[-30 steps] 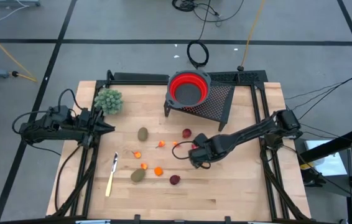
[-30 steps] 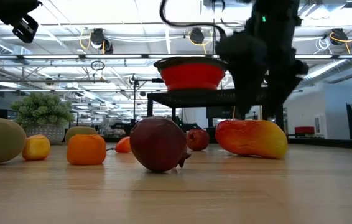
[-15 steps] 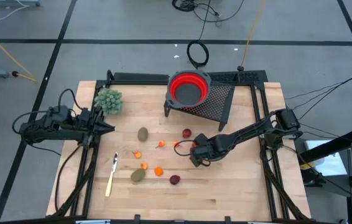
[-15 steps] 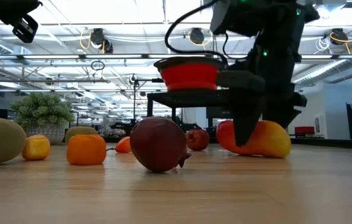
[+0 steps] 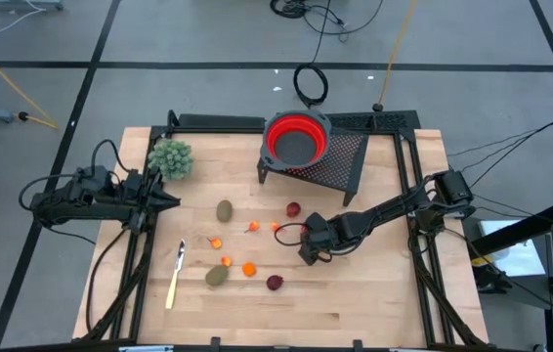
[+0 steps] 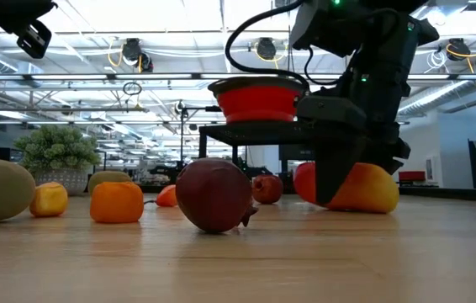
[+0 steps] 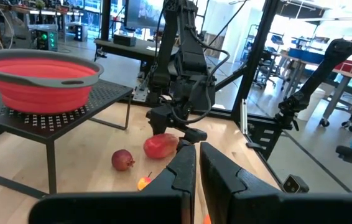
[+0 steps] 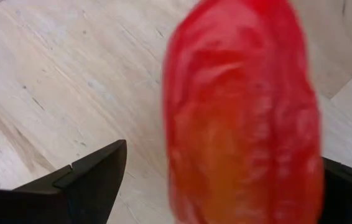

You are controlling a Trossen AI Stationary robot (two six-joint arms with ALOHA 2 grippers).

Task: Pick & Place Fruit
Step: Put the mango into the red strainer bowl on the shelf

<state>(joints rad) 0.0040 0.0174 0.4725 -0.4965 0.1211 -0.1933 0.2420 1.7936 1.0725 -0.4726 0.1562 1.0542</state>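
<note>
- While our right arm reaches across the table (image 5: 374,293), we rank things by size, with clock directions read from the table's middle in the high view.
- Table: it carries a black mesh stand (image 5: 340,161) at about 1 o'clock, with the red bowl (image 5: 296,139) on it at 12.
- Left gripper (image 5: 164,200): it waits at 9 o'clock, its fingers (image 7: 182,171) pressed together on nothing.
- Right gripper (image 5: 308,242): it sits low at about 3 o'clock near the middle, jaws spread as wide as they go, one to each side of the mango (image 8: 241,112), not yet gripping it.
- Plant (image 5: 170,157): a bushy green clump at 10 o'clock, no part of the job.
- Mango: the long red-orange fruit lies on the wood beneath the right gripper; in the low view (image 6: 360,187) it rests on the board behind the dark fingers.
- Green ovals: one at 9 o'clock (image 5: 224,210), one at 7 (image 5: 217,276).
- Red balls: one at 12 (image 5: 294,209), one at 6 (image 5: 275,283).
- Orange bits (image 5: 248,268): scattered between 6 and 9.
- Risks, as we judge them: the mango looks smooth and rounded, so an off-centre squeeze could make it slip or roll out; jaws that close too high would catch only its crown; a finger scraping the wood could knock it toward the nearby red ball.
</note>
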